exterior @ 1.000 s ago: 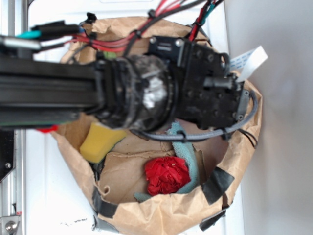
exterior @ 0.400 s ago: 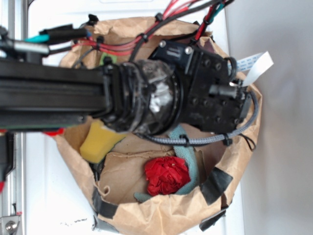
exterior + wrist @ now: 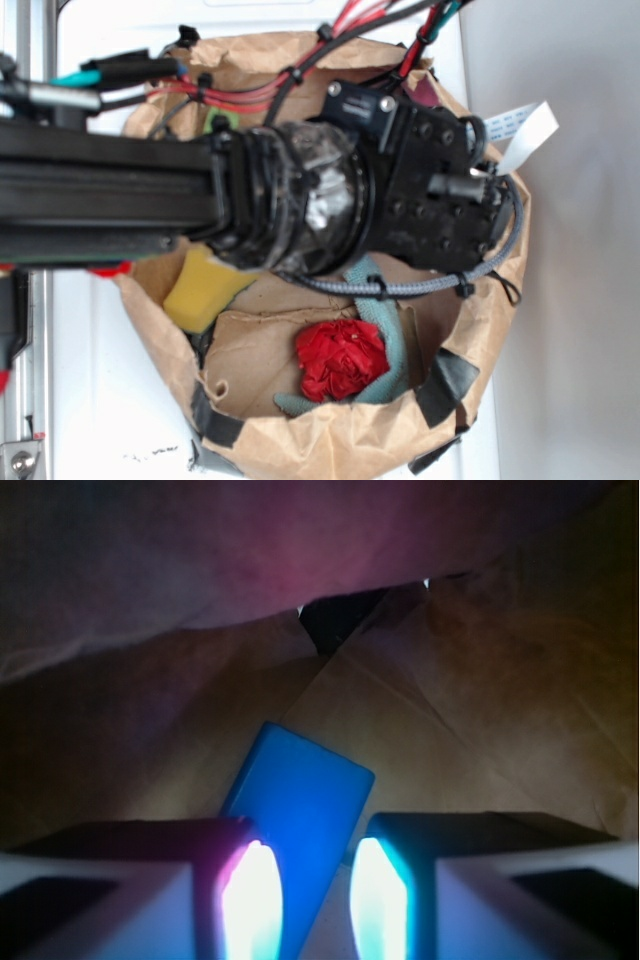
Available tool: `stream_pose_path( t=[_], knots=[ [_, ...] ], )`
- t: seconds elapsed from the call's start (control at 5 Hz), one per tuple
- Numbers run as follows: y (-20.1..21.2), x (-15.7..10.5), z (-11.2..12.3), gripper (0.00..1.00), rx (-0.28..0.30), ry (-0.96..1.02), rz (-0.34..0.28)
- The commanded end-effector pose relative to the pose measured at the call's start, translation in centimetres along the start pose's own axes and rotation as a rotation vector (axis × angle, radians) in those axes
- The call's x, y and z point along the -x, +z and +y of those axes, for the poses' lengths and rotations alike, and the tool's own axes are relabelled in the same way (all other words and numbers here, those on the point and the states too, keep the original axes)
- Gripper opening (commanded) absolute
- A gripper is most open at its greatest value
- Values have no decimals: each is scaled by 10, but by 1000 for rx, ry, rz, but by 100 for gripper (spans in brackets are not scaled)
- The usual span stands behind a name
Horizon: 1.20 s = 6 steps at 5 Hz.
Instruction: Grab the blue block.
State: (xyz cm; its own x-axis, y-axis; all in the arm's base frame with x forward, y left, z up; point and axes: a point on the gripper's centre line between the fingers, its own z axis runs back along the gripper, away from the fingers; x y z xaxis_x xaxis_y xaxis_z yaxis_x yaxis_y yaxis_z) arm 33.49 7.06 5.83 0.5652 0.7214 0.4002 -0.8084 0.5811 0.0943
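Pincer (image 3: 315, 905) open astride blue block (image 3: 300, 820) inside paper bag (image 3: 330, 445); yellow sponge (image 3: 200, 290), red ball (image 3: 340, 357) alongside.

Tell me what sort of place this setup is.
Probably a robot test bench, not a home: a taped brown paper bag sits on a white surface, holding a blue block, yellow sponge and red crumpled object, under a cabled arm.
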Motion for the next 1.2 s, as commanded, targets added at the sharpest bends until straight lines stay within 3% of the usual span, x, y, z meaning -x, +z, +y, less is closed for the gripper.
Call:
stream_pose_path(
  t=[0.0,0.4,0.6,1.0],
  knots=[
    [18,-10,-5,100,59,1,-34],
    [18,-10,-5,100,59,1,-34],
    [23,-19,6,100,84,-6,52],
    [36,-9,22,100,159,5,104]
  ],
)
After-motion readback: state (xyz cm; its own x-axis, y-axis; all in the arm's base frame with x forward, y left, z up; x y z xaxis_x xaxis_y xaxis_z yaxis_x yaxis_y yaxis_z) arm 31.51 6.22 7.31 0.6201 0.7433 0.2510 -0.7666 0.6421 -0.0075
